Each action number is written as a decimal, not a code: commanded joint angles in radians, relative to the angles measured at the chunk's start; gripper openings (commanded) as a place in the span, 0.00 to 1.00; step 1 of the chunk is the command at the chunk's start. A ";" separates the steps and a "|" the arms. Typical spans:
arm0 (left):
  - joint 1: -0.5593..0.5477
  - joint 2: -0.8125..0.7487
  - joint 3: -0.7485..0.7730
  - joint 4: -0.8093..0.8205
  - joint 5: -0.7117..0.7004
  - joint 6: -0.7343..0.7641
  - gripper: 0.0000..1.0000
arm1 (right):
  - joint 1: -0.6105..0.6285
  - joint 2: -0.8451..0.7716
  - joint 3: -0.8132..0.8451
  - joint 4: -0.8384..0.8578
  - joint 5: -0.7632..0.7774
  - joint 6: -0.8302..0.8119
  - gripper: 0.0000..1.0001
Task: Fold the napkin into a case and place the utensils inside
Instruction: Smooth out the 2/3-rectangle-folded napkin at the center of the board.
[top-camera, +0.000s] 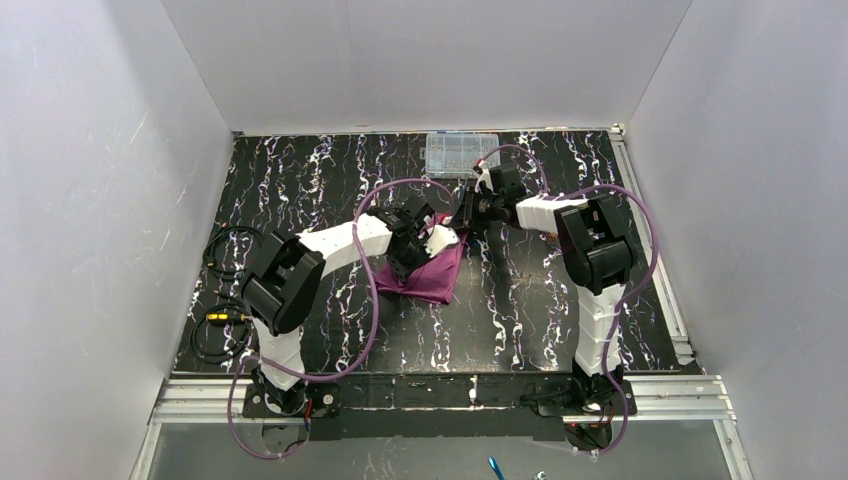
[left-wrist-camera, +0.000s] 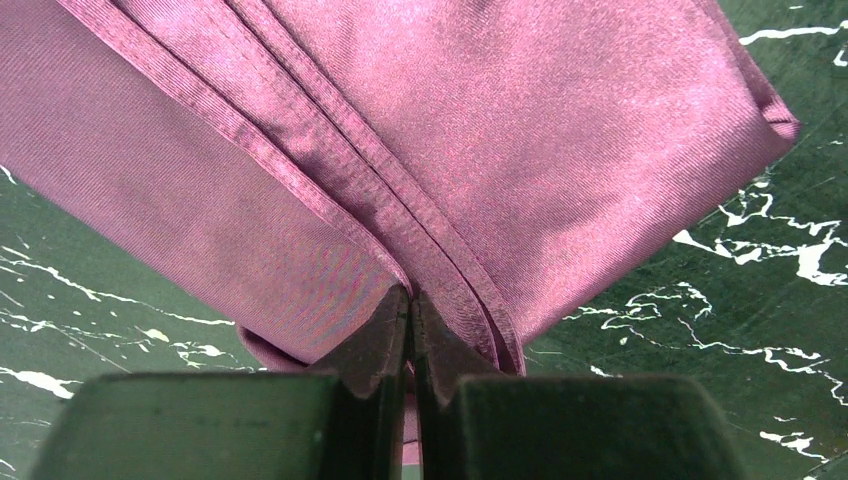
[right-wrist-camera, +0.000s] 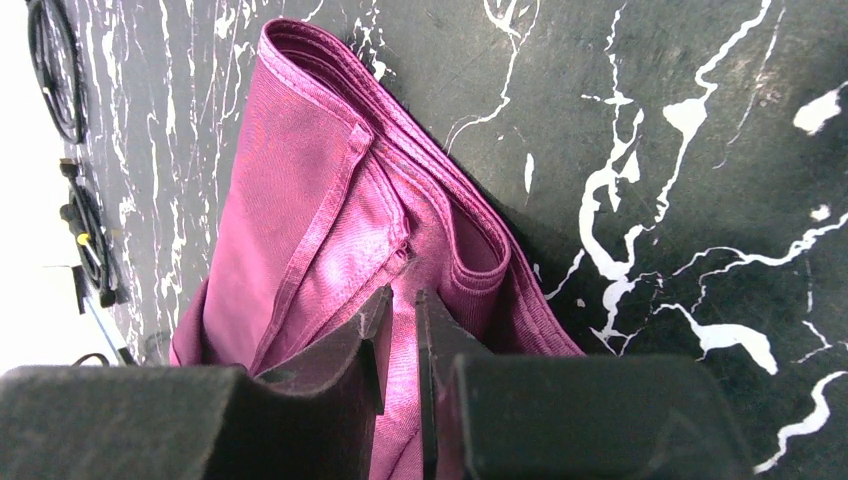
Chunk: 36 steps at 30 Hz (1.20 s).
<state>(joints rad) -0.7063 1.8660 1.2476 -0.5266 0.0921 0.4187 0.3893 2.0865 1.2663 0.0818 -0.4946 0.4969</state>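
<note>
The top camera sits high behind my bases, looking down and forward across the whole table (top-camera: 500, 335) to the far wall. My left wrist camera peers past my left fingers (left-wrist-camera: 372, 345), very close to the napkin (left-wrist-camera: 520, 120). My right wrist camera looks leftward past my right fingers (right-wrist-camera: 345, 355), equally close. All three share that cloth.
</note>
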 joint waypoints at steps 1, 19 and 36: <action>-0.007 -0.079 -0.010 -0.027 0.035 0.006 0.00 | -0.004 0.012 -0.063 0.002 0.064 -0.010 0.24; -0.034 -0.091 -0.053 -0.027 0.129 0.032 0.00 | -0.006 -0.022 -0.160 0.091 0.078 0.062 0.23; -0.078 -0.080 -0.108 -0.006 0.078 0.076 0.00 | -0.038 -0.148 -0.068 -0.036 0.095 -0.002 0.29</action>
<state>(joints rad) -0.7830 1.8011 1.1530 -0.5209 0.1955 0.4969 0.3763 2.0041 1.1637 0.1196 -0.4370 0.5476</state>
